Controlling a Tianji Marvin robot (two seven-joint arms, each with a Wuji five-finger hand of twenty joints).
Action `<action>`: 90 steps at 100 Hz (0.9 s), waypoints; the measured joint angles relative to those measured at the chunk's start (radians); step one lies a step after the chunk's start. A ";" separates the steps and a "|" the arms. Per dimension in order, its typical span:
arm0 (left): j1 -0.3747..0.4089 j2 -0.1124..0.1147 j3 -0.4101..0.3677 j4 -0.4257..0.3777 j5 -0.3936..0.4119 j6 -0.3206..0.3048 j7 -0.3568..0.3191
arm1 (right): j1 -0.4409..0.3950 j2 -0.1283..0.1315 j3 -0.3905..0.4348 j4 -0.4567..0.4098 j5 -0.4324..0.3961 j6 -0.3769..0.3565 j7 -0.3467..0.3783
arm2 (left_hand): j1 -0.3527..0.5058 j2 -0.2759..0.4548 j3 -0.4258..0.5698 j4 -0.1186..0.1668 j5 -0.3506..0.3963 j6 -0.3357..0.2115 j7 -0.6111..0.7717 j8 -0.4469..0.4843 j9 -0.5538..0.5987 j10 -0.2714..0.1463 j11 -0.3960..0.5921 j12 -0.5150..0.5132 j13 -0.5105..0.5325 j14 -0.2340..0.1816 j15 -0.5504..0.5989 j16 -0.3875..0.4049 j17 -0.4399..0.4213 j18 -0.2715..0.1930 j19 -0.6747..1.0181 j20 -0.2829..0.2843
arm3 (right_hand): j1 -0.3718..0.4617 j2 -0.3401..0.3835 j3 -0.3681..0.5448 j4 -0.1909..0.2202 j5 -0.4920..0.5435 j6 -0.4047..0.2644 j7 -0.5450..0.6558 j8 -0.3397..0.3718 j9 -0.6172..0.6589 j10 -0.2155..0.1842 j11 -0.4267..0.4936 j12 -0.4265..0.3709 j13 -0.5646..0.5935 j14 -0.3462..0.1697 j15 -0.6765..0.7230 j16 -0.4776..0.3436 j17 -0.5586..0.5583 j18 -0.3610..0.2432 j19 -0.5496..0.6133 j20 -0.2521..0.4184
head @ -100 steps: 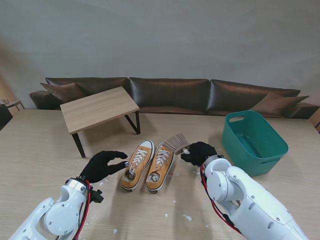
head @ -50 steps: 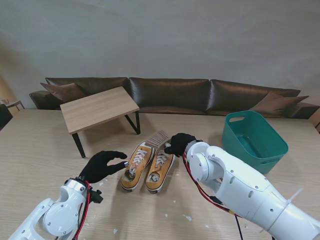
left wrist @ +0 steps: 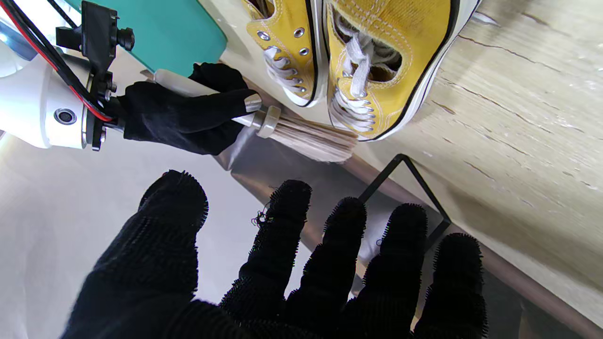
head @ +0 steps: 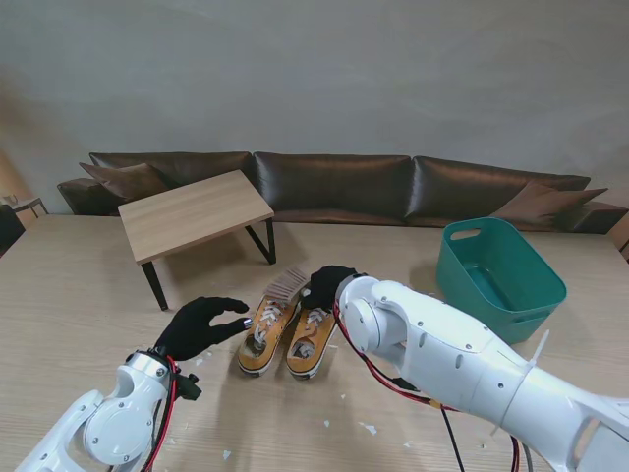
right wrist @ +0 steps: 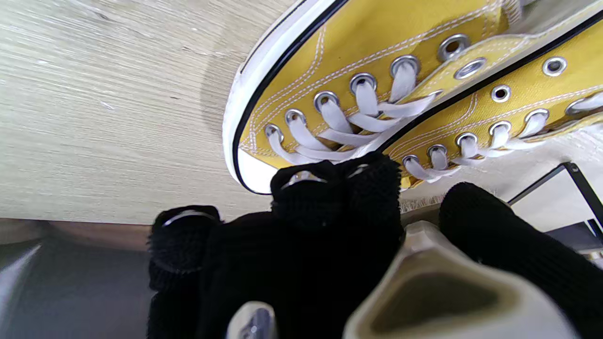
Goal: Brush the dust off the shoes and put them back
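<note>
Two yellow canvas sneakers with white laces stand side by side, the left shoe (head: 261,334) (left wrist: 391,61) (right wrist: 358,61) next to the right shoe (head: 311,339) (left wrist: 287,42) (right wrist: 518,108), toes pointing away from me. My right hand (head: 329,285) (left wrist: 188,110) (right wrist: 330,226) is shut on a brush with a pale handle (right wrist: 438,292). Its tan bristles (head: 287,283) (left wrist: 311,139) hang over the toe of the left shoe. My left hand (head: 201,324) (left wrist: 301,263) hovers open just left of the shoes, fingers spread, holding nothing.
A low wooden table (head: 192,214) stands far left of the shoes. A teal plastic bin (head: 496,280) sits at the right. A dark sofa (head: 334,187) runs along the back. Small white scraps (head: 369,428) lie on the surface nearer to me.
My right hand has carried the brush leftward, from beside the right shoe's toe to over the left shoe's toe. The left hand has stayed put.
</note>
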 measured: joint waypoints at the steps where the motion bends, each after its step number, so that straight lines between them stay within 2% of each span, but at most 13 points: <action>1: 0.000 0.000 0.000 0.000 0.000 0.000 0.000 | 0.003 -0.001 -0.005 0.001 0.000 0.002 0.002 | 0.000 0.000 0.000 0.000 0.000 0.000 0.000 0.000 0.000 0.000 0.000 0.000 0.000 0.000 0.000 0.000 0.000 0.000 0.000 0.000 | 0.000 0.000 0.000 0.000 0.000 0.000 0.000 0.000 0.000 0.000 0.000 0.000 0.000 0.000 0.000 0.000 0.000 0.000 0.000 0.000; 11: 0.000 0.000 -0.001 -0.001 0.000 0.002 -0.003 | 0.038 -0.005 -0.054 0.002 0.000 0.016 0.056 | 0.000 0.000 0.000 0.000 0.000 0.000 0.000 0.000 0.000 0.000 0.000 0.000 0.000 0.000 0.000 0.000 0.000 0.000 0.000 0.000 | 0.000 0.000 -0.001 0.000 0.000 -0.003 0.000 0.000 0.000 -0.001 0.000 0.000 0.000 -0.005 0.000 0.000 0.000 -0.019 0.000 0.000; 23: 0.001 0.001 -0.002 -0.002 -0.002 0.003 -0.004 | 0.055 -0.003 -0.072 -0.001 -0.007 0.021 0.095 | 0.000 0.000 0.000 0.000 0.000 0.000 0.000 0.000 0.000 0.000 0.000 0.000 0.000 0.000 0.000 0.000 0.000 0.000 0.000 0.000 | -0.001 0.000 -0.001 0.000 0.000 -0.006 0.000 0.000 0.000 -0.003 0.000 0.000 0.000 -0.008 0.000 0.000 0.000 -0.026 0.000 0.000; 44: 0.000 0.002 -0.001 -0.003 -0.002 0.005 -0.007 | 0.066 0.025 -0.083 -0.043 -0.019 0.054 0.156 | 0.000 0.000 -0.003 0.000 0.000 0.000 0.000 0.000 0.000 0.000 0.000 0.000 0.000 0.000 0.000 0.000 0.000 0.000 0.000 0.000 | -0.001 0.000 -0.002 0.000 0.000 -0.010 0.001 0.001 0.000 -0.006 0.000 0.000 0.000 -0.013 0.000 0.000 0.000 -0.037 0.000 0.000; 74: -0.003 0.003 0.001 -0.002 -0.002 0.008 -0.014 | 0.052 0.077 -0.042 -0.100 -0.066 0.060 0.227 | 0.001 0.010 -0.004 0.000 0.000 0.000 0.000 0.000 0.000 0.000 0.000 0.000 0.000 0.000 0.000 0.000 0.000 0.000 0.000 0.001 | -0.001 0.000 -0.003 0.000 0.000 -0.011 0.001 0.001 0.000 -0.007 0.000 0.000 0.000 -0.015 0.000 0.000 0.000 -0.041 0.000 0.000; 90: -0.003 0.003 0.002 -0.002 -0.003 0.013 -0.014 | 0.004 0.091 0.050 -0.136 -0.104 0.054 0.226 | 0.007 0.010 -0.004 0.000 0.000 0.000 0.000 0.000 0.000 0.000 0.000 0.000 0.000 0.000 0.000 0.000 0.000 0.000 0.000 0.002 | -0.001 0.000 -0.003 0.000 0.000 -0.011 0.001 0.001 0.000 -0.008 0.000 0.000 0.000 -0.015 0.000 0.000 -0.001 -0.047 0.000 0.000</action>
